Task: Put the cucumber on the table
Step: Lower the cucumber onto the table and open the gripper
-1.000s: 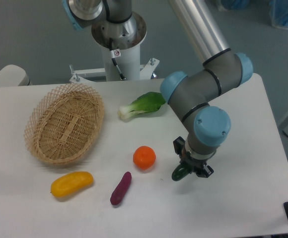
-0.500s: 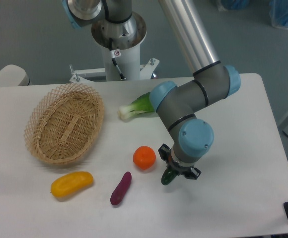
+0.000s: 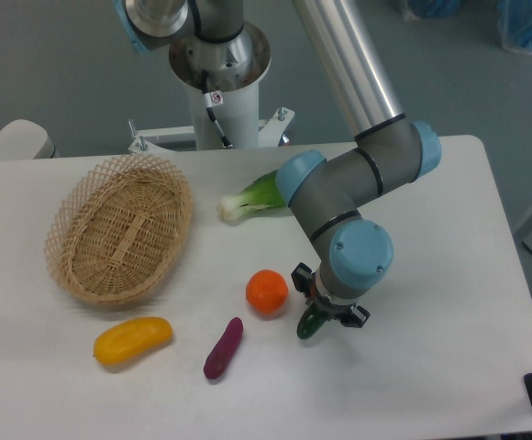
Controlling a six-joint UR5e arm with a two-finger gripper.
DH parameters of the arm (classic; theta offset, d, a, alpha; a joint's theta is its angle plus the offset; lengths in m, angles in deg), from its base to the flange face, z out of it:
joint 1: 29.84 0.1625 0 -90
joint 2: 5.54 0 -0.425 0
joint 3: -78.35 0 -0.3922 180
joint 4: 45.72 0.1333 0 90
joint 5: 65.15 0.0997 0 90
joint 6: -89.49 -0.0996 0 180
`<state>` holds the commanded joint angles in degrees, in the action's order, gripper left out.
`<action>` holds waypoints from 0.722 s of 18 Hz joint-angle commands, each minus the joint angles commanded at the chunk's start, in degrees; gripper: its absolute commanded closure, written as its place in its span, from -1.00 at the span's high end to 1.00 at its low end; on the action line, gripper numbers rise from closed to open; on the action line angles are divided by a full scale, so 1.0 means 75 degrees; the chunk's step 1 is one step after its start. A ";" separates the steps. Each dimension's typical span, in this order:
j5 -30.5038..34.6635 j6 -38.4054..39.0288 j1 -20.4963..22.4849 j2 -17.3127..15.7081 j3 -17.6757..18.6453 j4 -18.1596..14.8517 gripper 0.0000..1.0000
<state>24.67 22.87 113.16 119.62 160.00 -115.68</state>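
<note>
The cucumber (image 3: 309,323) hung pinched between the jaws of the gripper (image 3: 325,312), only its dark green lower end showing under the wrist, low over the table (image 3: 431,367); whether it touched the top could not be told. It sat just right of the orange fruit (image 3: 267,291). Left and below the fruit lay the purple sweet potato (image 3: 223,348), farther left the yellow vegetable (image 3: 133,338). The wicker basket (image 3: 121,228) lay up and left of the fruit, the bok choy (image 3: 250,199) above it.
</note>
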 joint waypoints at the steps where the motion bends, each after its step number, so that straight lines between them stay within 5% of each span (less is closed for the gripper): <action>1: 0.0000 0.0000 0.0000 0.0000 -0.0023 0.0012 0.81; 2: 0.0000 0.0011 0.0000 0.0000 -0.0024 0.0012 1.00; 10: -0.0023 -0.0070 0.0257 -0.0059 -0.0305 0.0398 1.00; 13: -0.0023 -0.0934 0.0351 -0.0047 -0.0445 0.0363 1.00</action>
<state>24.49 15.86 115.79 119.27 156.66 -112.96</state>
